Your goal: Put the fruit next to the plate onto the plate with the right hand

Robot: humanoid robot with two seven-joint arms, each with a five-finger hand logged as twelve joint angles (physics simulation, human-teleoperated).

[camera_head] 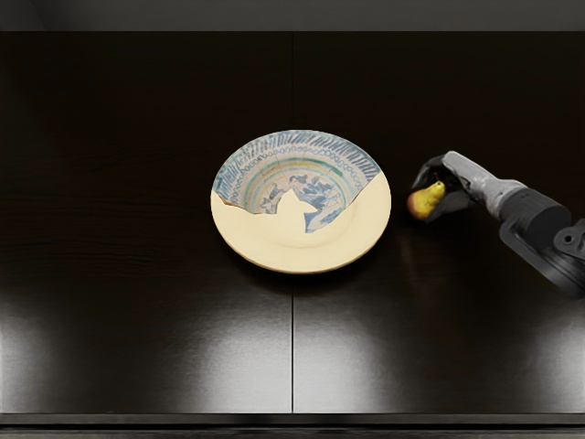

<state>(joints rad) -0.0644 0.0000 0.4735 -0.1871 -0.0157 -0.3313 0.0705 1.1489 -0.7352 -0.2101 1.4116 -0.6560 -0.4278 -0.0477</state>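
The dark table (137, 302) carried a patterned plate (302, 261) at its middle, nothing on it. The right hand (443, 187) had its fingers curled round a small yellow pear (425, 199) just beside the plate's right rim; the grasp looked made, the carry and set-down were left to do

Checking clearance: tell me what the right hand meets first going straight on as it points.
Probably the plate's right rim: the right hand, closed round the pear, points left toward it; height is unclear.
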